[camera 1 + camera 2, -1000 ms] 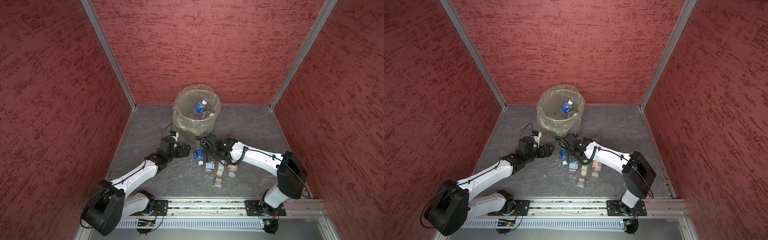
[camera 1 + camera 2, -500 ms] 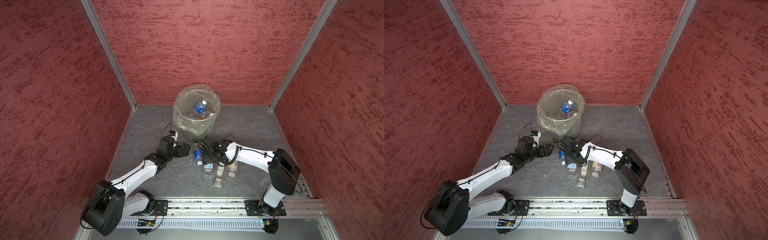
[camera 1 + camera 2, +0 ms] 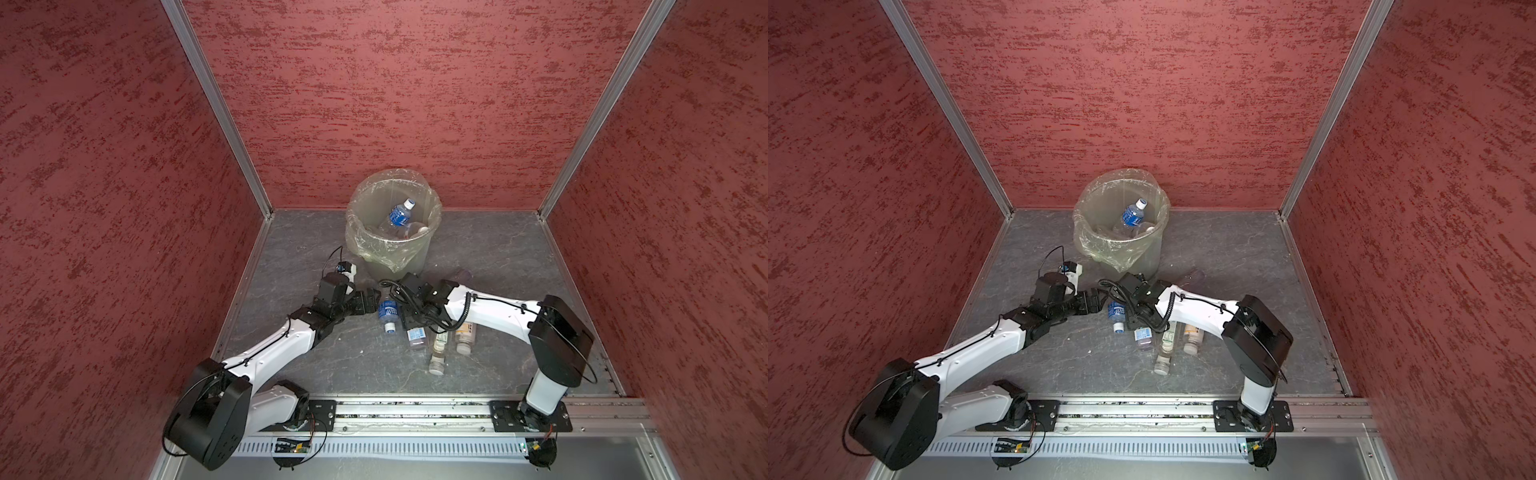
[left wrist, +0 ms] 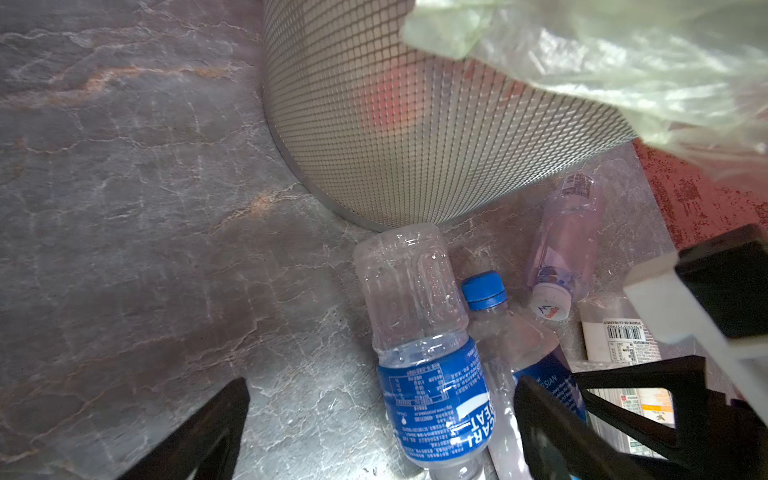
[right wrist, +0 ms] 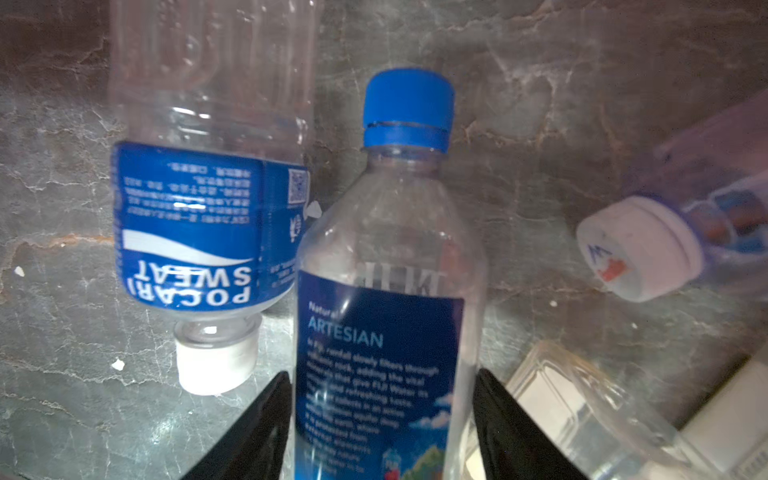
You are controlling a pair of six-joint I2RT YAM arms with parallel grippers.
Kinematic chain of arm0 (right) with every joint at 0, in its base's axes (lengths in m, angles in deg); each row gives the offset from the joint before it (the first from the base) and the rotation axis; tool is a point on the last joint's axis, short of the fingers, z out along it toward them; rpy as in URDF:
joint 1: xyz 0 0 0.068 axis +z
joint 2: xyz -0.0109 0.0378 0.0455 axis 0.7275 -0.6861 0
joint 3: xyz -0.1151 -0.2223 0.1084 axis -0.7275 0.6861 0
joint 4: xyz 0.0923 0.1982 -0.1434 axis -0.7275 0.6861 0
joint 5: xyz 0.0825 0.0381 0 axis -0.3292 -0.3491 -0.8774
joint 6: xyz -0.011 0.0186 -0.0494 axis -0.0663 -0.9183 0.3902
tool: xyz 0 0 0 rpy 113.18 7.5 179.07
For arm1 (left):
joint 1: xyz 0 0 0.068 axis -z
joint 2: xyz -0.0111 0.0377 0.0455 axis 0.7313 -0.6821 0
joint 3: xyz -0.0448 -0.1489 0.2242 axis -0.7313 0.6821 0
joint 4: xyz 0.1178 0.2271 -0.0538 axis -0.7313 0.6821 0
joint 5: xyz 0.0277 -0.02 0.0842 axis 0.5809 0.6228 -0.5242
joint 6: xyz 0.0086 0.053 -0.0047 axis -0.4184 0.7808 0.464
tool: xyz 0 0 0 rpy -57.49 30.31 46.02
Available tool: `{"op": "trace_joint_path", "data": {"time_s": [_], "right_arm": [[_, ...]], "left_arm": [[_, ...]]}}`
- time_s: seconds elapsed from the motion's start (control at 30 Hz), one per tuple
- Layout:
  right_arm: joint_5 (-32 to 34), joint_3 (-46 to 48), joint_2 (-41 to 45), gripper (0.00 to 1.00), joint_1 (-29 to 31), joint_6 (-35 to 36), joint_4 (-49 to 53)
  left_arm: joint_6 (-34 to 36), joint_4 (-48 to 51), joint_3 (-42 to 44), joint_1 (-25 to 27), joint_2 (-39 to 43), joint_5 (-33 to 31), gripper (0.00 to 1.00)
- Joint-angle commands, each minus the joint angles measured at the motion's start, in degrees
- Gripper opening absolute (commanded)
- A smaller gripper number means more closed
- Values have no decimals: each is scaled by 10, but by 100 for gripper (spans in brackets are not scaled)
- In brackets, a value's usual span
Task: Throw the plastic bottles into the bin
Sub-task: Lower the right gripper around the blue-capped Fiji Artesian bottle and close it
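Blue-labelled Pocari bottle (image 4: 432, 399) lies beyond the left gripper's (image 4: 374, 419) wide-spread jaws. Right gripper (image 5: 382, 386) straddles the blue-capped bottle (image 5: 390, 249) at its 3 o'clock — both at 6 o'clock of the bin (image 3: 419, 255), which holds a binned bottle (image 3: 400, 216); spare bottles (image 3: 438, 347) lie at 5 o'clock.

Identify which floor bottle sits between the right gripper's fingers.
The blue-capped Artesian bottle, inside the right gripper. The Pocari Sweat bottle beside it has a white cap and lies outside the fingers.
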Motion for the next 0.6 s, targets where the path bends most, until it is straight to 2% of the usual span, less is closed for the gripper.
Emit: {"op": "trace_joint_path", "data": {"time_s": [0.0,0.57], "right_arm": [[-11,-11,-19,71,9,3,2],[-4,-22,-64,71,20,18,15]], "left_arm": [[-4,-8,-3,-5,-10,7,100],[-6,-1,-15,-10,-39,17,99]]}}
